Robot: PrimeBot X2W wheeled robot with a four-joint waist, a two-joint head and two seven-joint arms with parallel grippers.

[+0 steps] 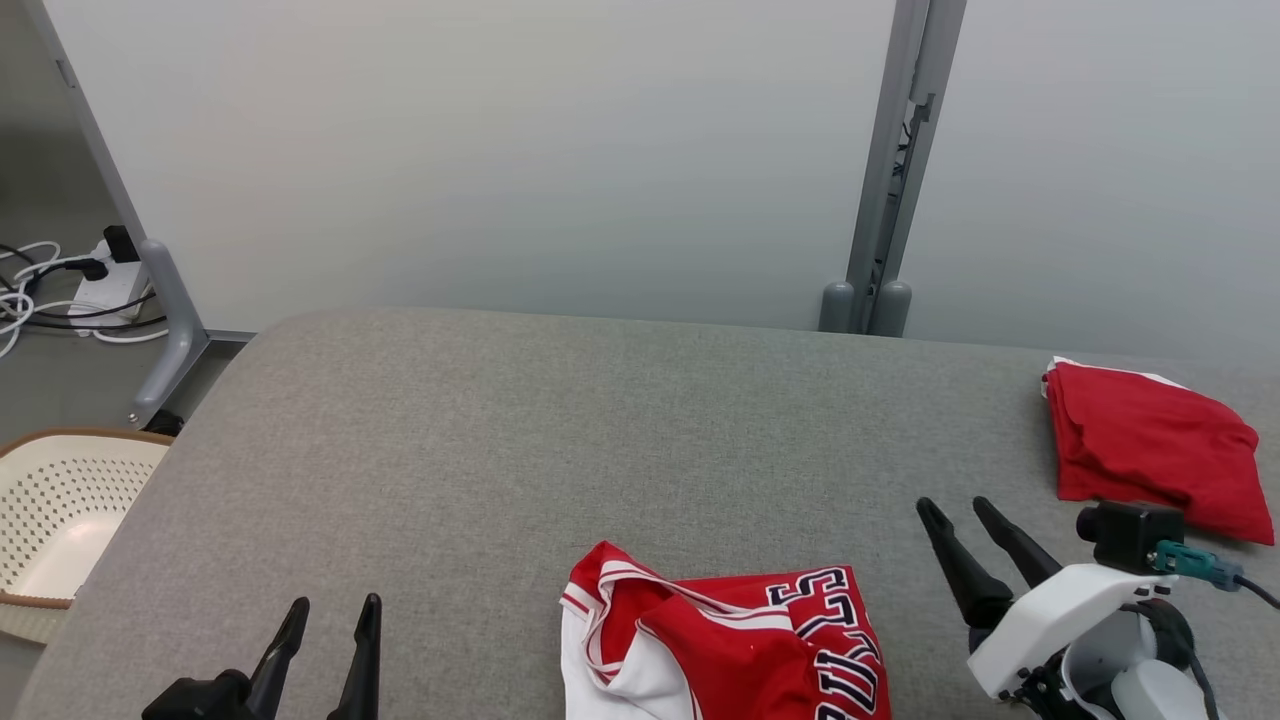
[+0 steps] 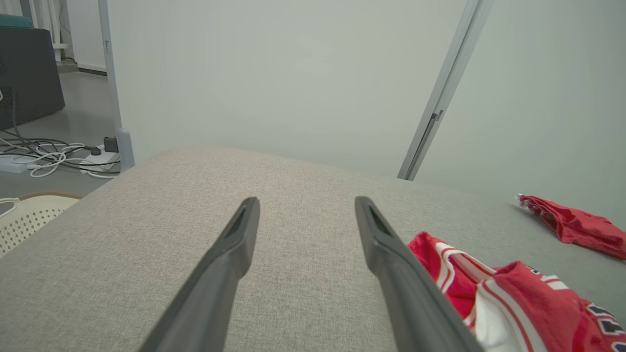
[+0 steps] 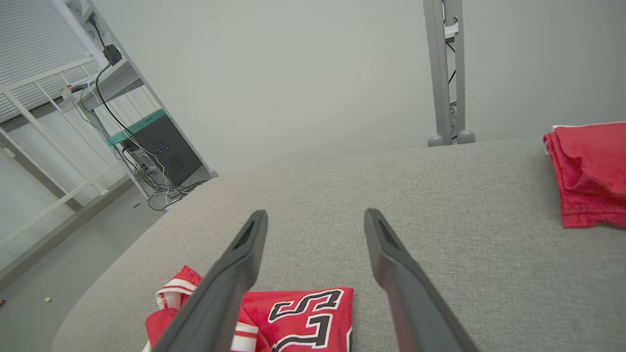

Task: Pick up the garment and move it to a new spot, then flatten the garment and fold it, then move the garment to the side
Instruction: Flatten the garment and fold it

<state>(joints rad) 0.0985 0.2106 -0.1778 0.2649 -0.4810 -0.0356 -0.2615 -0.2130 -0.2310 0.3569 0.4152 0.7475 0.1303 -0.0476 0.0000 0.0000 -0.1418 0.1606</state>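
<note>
1. Red-and-white jersey (image 1: 730,650) lies nearest, bunched at the near edge of the table. Its trim and lettering are twisted over each other, so it is neither flat nor folded. It sits between the two arms, where either could reach it.
2. Dark fingers of the left gripper (image 1: 335,603) hover over the tabletop to the jersey's left. They are spread wide with nothing between them, which I judge is a stance fit for closing in on loose cloth.
3. On the jersey's other side, the right gripper (image 1: 953,505) is likewise spread and empty, its fingers pointing up the table. One arm on each side suits limp fabric, which sags if lifted from a single point.
4. Grey woven table (image 1: 550,420) stretches wide beyond the jersey, probably room enough to spread a garment out.
5. At the table's far right edge, well apart from the jersey, lies a folded red garment (image 1: 1150,450) in a neat stack. It lies as the task would leave a piece set aside, though what put it there cannot be told.
6. Off the table's left side sits a cream basket (image 1: 60,510). Farther back, cables (image 1: 40,290) and a grey post (image 1: 895,170) stand against the pale wall.
</note>
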